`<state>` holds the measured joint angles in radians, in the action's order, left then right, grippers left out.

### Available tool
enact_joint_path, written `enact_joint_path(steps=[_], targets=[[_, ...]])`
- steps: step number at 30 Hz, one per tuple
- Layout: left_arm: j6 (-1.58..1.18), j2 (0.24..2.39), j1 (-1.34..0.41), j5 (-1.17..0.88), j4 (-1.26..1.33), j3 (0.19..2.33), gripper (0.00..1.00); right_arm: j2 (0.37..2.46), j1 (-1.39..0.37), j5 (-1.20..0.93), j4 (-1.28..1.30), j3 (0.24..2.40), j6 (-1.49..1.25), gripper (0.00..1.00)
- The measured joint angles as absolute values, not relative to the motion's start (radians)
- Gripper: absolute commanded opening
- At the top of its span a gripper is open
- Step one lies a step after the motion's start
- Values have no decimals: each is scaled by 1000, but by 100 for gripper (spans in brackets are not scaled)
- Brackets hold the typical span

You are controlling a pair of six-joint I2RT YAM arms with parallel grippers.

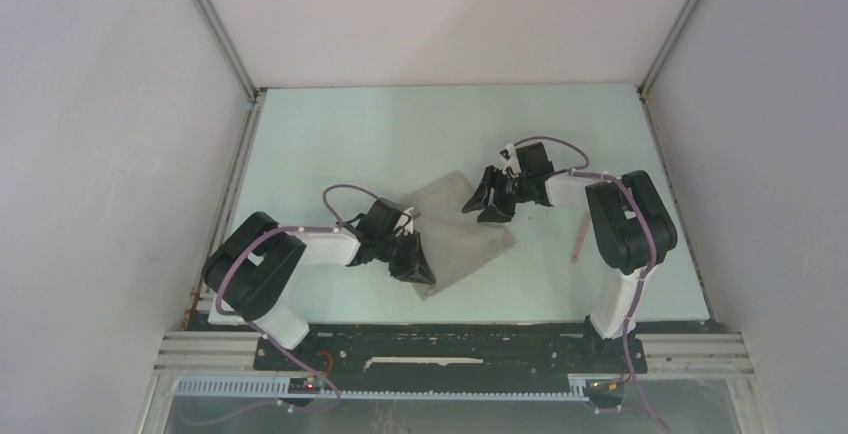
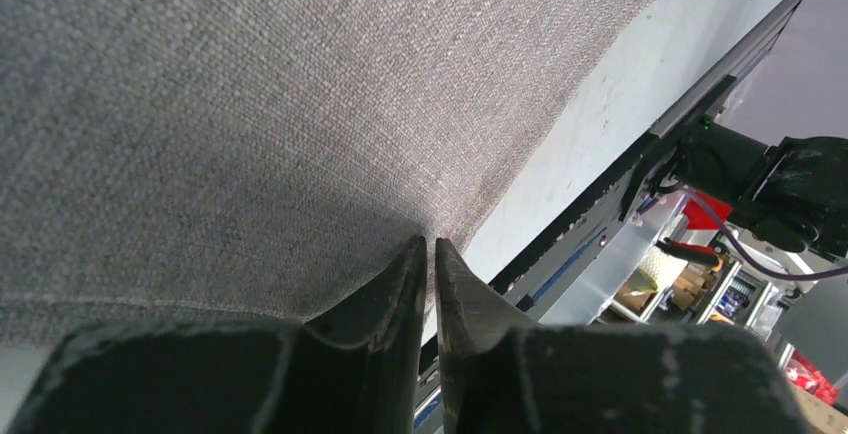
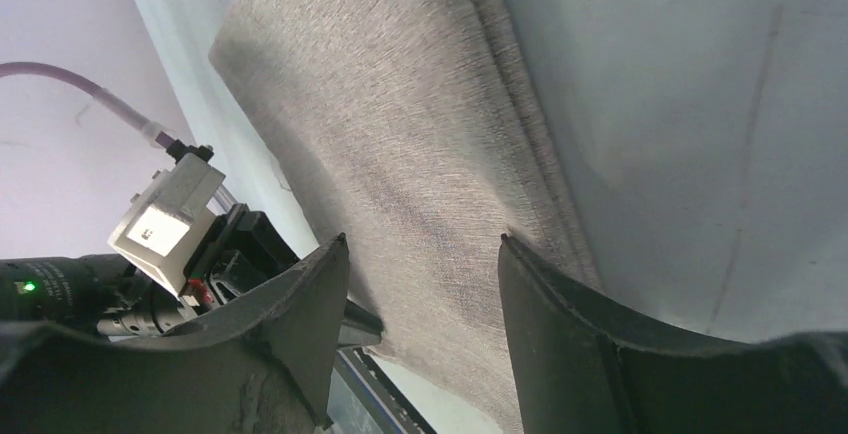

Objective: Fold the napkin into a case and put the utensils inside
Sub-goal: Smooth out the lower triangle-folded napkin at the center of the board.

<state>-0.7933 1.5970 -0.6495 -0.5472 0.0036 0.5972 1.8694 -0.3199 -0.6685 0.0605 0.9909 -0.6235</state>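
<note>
The taupe-grey napkin [image 1: 462, 229] lies slanted on the table between the two arms. Its long edge looks doubled in the right wrist view [image 3: 520, 124]. My left gripper [image 1: 420, 266] sits at the napkin's near left edge. Its fingertips [image 2: 427, 242] are pressed almost together on a pucker of the cloth [image 2: 250, 124]. My right gripper [image 1: 482, 206] hovers over the napkin's far right edge, open [image 3: 422, 239], with cloth [image 3: 400, 134] showing between its fingers but not gripped. One thin pale pink utensil [image 1: 578, 239] lies on the table by the right arm. Other utensils are out of view.
The pale table [image 1: 400, 134] is walled by white panels at the back and both sides. A black rail [image 1: 450, 339] runs along the near edge by the arm bases. The left arm's purple cable [image 1: 345, 194] loops above its wrist.
</note>
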Motion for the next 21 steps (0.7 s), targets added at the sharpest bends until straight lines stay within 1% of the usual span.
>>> enact_joint_path(steps=[4,8,11,14,16,17,21], targets=[[-792,1581,-649,-558,14,567,19,1879,-285,-686,66,992,-609,67],[-783,1506,-651,-552,-4,502,20,1879,-269,-693,81,1000,-580,67],[-767,1462,-651,-534,-45,490,25,1878,-269,-684,123,1026,-542,67],[-749,1417,-653,-520,-120,495,35,1866,-281,-650,203,1062,-498,69],[-741,1383,-654,-511,-189,516,43,1815,-297,-617,270,1068,-470,69],[-736,1372,-655,-508,-218,534,44,1785,-306,-606,296,1068,-461,69],[-738,1372,-656,-517,-245,633,42,1631,-362,-586,356,1055,-435,68]])
